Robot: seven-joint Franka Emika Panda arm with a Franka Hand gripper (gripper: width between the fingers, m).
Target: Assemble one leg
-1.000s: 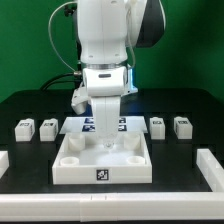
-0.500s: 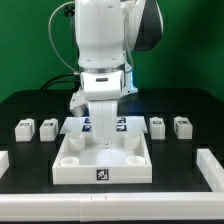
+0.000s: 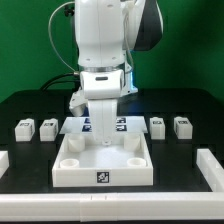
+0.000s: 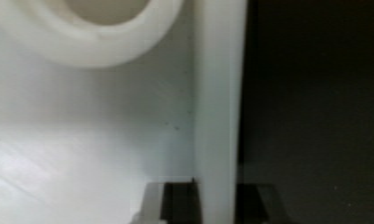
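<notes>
Four small white legs with tags stand on the black table: two at the exterior view's left (image 3: 24, 127) (image 3: 47, 127) and two at its right (image 3: 157, 125) (image 3: 181, 125). The large white square tray (image 3: 103, 172) with round corner sockets lies in the middle. My gripper (image 3: 103, 136) is lowered onto the tray's far edge, away from every leg. In the wrist view the gripper (image 4: 210, 188) has one dark finger (image 4: 171, 200) on each side of the tray's thin wall (image 4: 216, 100), pressed against it. A round socket (image 4: 104, 25) shows nearby.
The marker board (image 3: 124, 124) lies just behind the tray, partly hidden by the arm. White rails border the table at the exterior view's right (image 3: 210, 168), left (image 3: 4, 160) and front (image 3: 100, 206).
The arm has come down slightly over the tray's far edge between the first earlier frame and the second. It has held still since. The legs have not moved.
</notes>
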